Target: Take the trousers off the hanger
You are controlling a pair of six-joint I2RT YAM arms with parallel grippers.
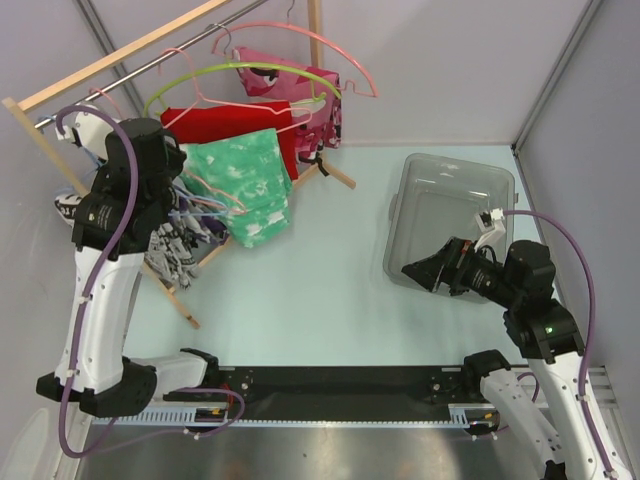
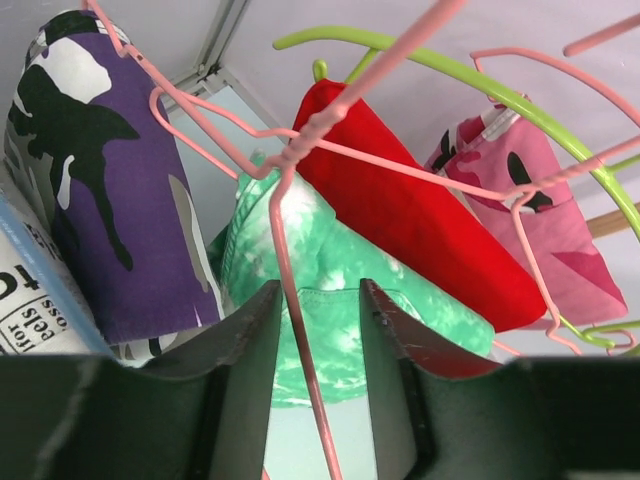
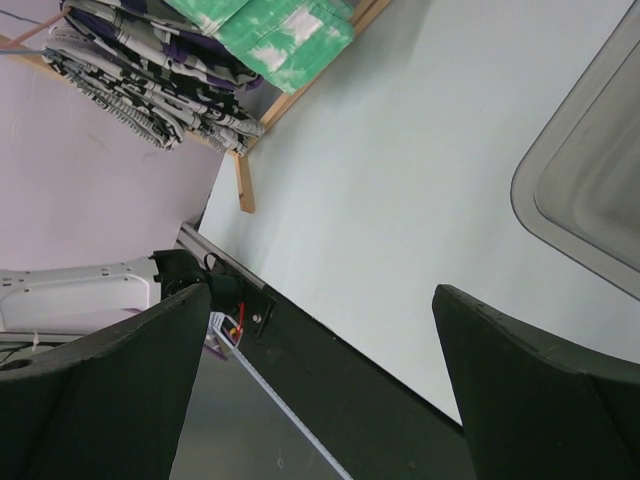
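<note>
The purple, white and black camouflage trousers [image 2: 120, 200] hang at the upper left of the left wrist view. In the top view they are mostly hidden under my left arm. The thin pale pink hanger [image 2: 300, 330] runs along their top edge to a twisted neck. From there one wire drops down between the jaws of my left gripper [image 2: 318, 300]. Those jaws stand partly open. The wire lies close to the left finger [image 2: 250, 340], and a gap shows on the right side. My left gripper [image 1: 176, 186] reaches into the hanging clothes. My right gripper [image 1: 420, 272] [image 3: 322, 295] is wide open and holds nothing.
A green-and-white garment [image 1: 245, 190], a red one [image 1: 225, 125] and a pink camouflage one [image 1: 290, 85] hang on a wooden rack [image 1: 180, 300]. A lime-green hanger [image 1: 240, 70] and other pink wire hangers are among them. A newsprint-patterned garment [image 1: 175, 255] hangs low. A clear plastic bin [image 1: 450, 215] stands by the right gripper.
</note>
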